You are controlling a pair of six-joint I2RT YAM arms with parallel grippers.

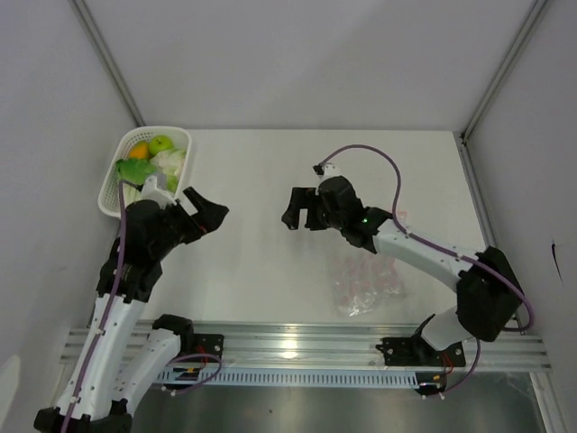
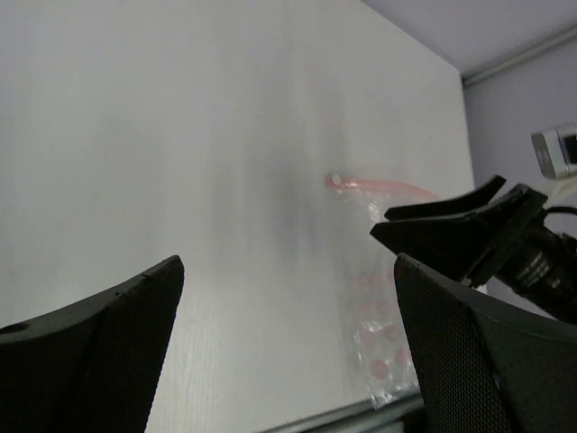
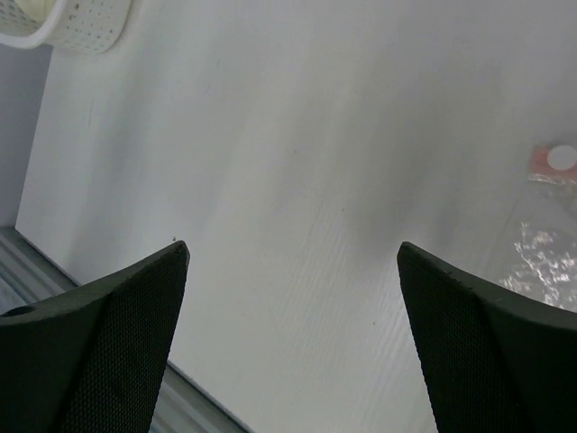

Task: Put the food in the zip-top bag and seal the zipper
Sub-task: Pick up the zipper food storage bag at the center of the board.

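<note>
The food lies in a white mesh basket at the table's far left: a green apple, an orange fruit, a whitish cauliflower piece and a leafy green cabbage. The clear zip-top bag lies flat near the front, partly under my right arm. Its pink-red zipper strip shows in the left wrist view, and one end shows in the right wrist view. My left gripper is open and empty just right of the basket. My right gripper is open and empty over the table's middle.
Grey walls enclose the table on the left, right and back. A metal rail runs along the near edge, with both arm bases on it. The basket's corner shows at the top left of the right wrist view. The right gripper's fingers show in the left wrist view.
</note>
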